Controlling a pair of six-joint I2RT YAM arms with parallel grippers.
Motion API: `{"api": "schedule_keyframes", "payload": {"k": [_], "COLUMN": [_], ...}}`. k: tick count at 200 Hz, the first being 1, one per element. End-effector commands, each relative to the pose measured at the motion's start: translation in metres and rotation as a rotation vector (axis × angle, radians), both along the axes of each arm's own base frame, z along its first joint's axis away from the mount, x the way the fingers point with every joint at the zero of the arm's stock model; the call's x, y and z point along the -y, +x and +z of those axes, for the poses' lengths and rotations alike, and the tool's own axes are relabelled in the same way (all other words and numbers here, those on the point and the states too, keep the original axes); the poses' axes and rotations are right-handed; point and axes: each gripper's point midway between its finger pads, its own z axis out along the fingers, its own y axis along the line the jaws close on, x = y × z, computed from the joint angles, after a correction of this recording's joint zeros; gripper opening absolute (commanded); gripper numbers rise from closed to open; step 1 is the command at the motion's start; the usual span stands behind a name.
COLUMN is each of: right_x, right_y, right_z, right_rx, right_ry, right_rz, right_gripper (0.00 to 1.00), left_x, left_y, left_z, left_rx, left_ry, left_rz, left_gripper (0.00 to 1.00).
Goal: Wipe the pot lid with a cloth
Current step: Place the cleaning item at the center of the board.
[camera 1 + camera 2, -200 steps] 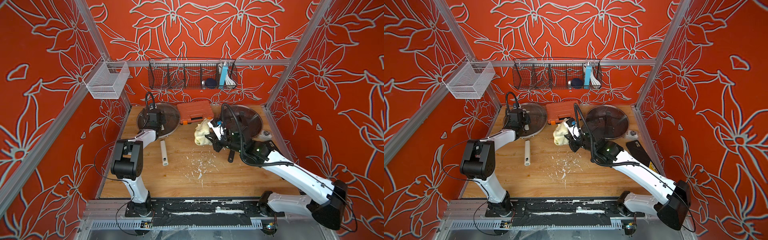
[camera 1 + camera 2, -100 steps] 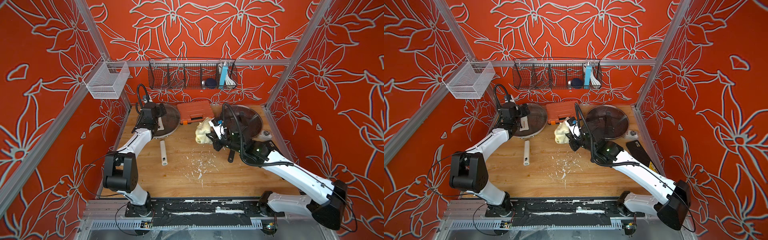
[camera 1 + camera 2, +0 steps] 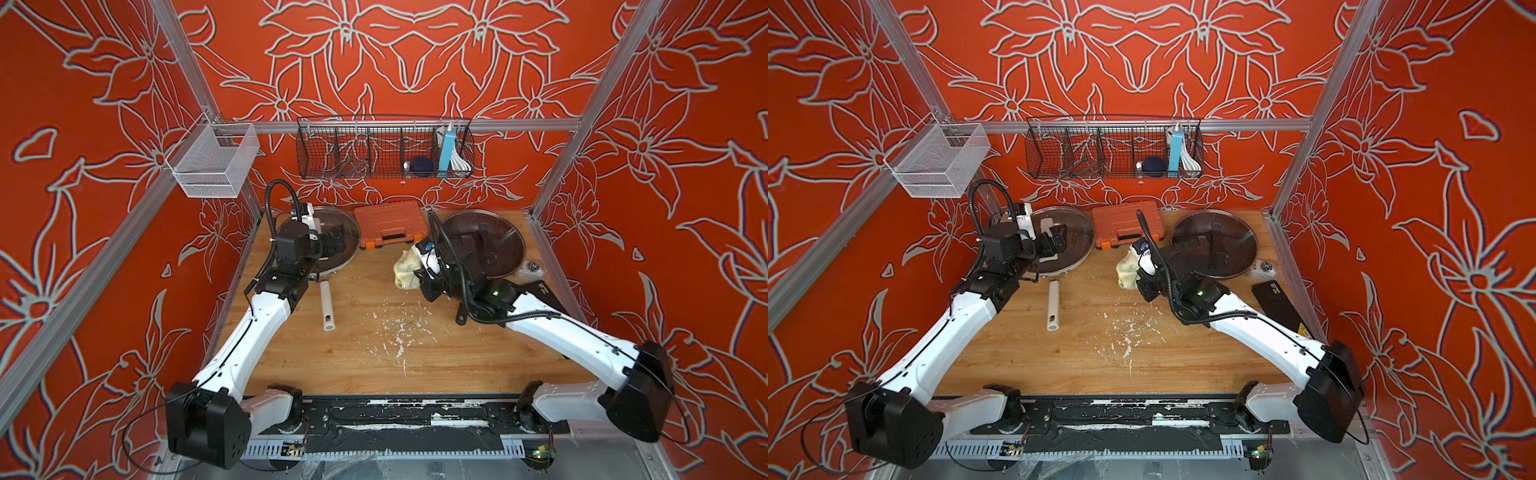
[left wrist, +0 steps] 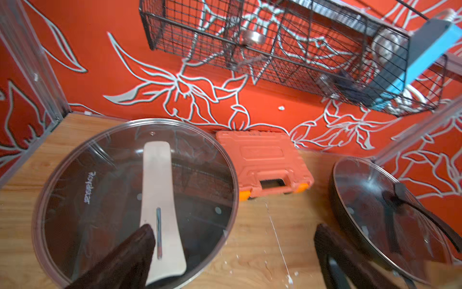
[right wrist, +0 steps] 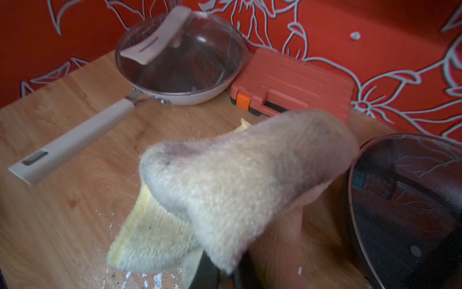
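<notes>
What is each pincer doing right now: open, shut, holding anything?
Left pincer: open, holding nothing, over the cream-handled glass lid.
Right pincer: shut on the cloth, which is off the table.

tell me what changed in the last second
The left gripper opened over the cream handle of the glass lid, apparently letting it go, and its elbow dropped back toward the base. The right gripper stayed shut on the cloth; its elbow swung in and the cloth shifted slightly.

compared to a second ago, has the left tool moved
Yes. The left tool has shifted across the glass lid toward the orange case, and its jaws have opened.
</notes>
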Motion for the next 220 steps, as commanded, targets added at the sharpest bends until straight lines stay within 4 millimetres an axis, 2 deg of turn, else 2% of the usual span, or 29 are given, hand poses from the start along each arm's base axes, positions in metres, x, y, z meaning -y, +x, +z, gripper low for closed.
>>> {"api": "schedule_keyframes", "payload": {"k": [1,14,18,22,34,62,72,84,99,123,142,163,189,220], "right_x": [0.002,-0.003,-0.005,-0.007,-0.012,-0.022,-0.024,-0.027,-0.026,-0.025,-0.022,-0.015,-0.004,0.024], "right_y": [0.007,0.013,0.015,0.017,0.023,0.033,0.036,0.038,0.041,0.044,0.043,0.040,0.039,0.049], "right_z": [-0.033,-0.050,-0.055,-0.066,-0.082,-0.116,-0.125,-0.133,-0.139,-0.127,-0.110,-0.092,-0.064,-0.029], "right_rx": [-0.064,-0.104,-0.118,-0.142,-0.177,-0.230,-0.242,-0.253,-0.260,-0.232,-0.199,-0.173,-0.130,-0.078], "right_ry": [-0.058,-0.076,-0.083,-0.096,-0.106,-0.124,-0.131,-0.136,-0.157,-0.171,-0.154,-0.105,-0.042,0.000], "right_rz": [-0.044,-0.066,-0.074,-0.081,-0.100,-0.140,-0.147,-0.152,-0.164,-0.148,-0.131,-0.131,-0.149,-0.232], "right_gripper": [0.00,0.00,0.00,0.00,0.00,0.00,0.03,0.13,0.38,0.74,0.87,0.93,0.94,0.93], "left_x": [0.016,0.022,0.022,0.022,0.024,0.028,0.029,0.033,0.036,0.037,0.039,0.047,0.064,0.089], "left_y": [-0.033,-0.045,-0.053,-0.057,-0.066,-0.079,-0.081,-0.084,-0.086,-0.088,-0.091,-0.095,-0.102,-0.107], "left_z": [-0.016,-0.024,-0.018,-0.019,-0.025,-0.028,-0.030,-0.031,-0.030,-0.030,-0.030,-0.034,-0.044,-0.062], "left_rx": [-0.074,-0.091,-0.071,-0.077,-0.089,-0.099,-0.100,-0.101,-0.100,-0.100,-0.100,-0.114,-0.138,-0.163], "left_ry": [-0.037,-0.036,-0.036,-0.033,-0.022,0.028,0.046,0.058,0.056,0.060,0.053,0.031,0.030,0.032], "left_rz": [-0.086,-0.116,-0.123,-0.127,-0.138,-0.167,-0.178,-0.197,-0.214,-0.223,-0.237,-0.268,-0.309,-0.361], "left_gripper": [0.99,0.99,0.99,0.99,0.99,0.99,0.99,0.99,0.99,0.99,0.99,0.99,0.99,0.99]}}
